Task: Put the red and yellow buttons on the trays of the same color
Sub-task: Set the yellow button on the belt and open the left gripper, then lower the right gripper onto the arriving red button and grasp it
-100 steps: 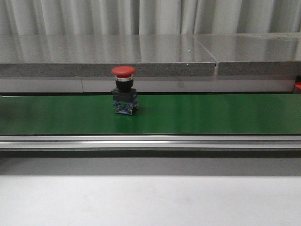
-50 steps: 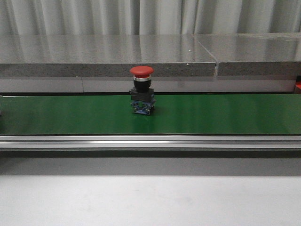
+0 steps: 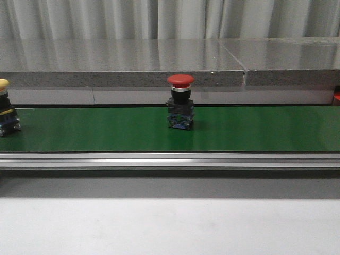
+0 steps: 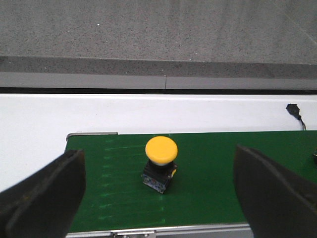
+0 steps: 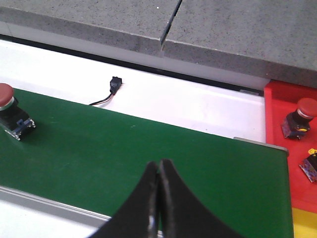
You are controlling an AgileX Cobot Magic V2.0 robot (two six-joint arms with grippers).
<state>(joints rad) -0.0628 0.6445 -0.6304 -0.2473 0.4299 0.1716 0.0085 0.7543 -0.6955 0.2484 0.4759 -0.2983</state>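
A red button [image 3: 180, 102] with a black base stands upright on the green belt [image 3: 255, 130], near the middle in the front view. It also shows in the right wrist view [image 5: 11, 111]. A yellow button [image 3: 6, 116] stands at the belt's left end. In the left wrist view the yellow button [image 4: 160, 163] lies between my left gripper's [image 4: 159, 191] wide-open fingers, well below them. My right gripper [image 5: 158, 168] is shut and empty above the belt. A red tray [image 5: 290, 148] beside the belt's right end holds a red button [image 5: 298, 118].
A grey stone ledge [image 3: 122, 61] runs behind the belt. A metal rail [image 3: 170, 159] runs along the belt's front edge. A small black connector with wires [image 5: 113, 87] lies on the white surface behind the belt. A yellow surface [image 5: 304, 223] adjoins the red tray.
The red button has travelled rightward along the belt. The yellow button has come into the front view at the left edge.
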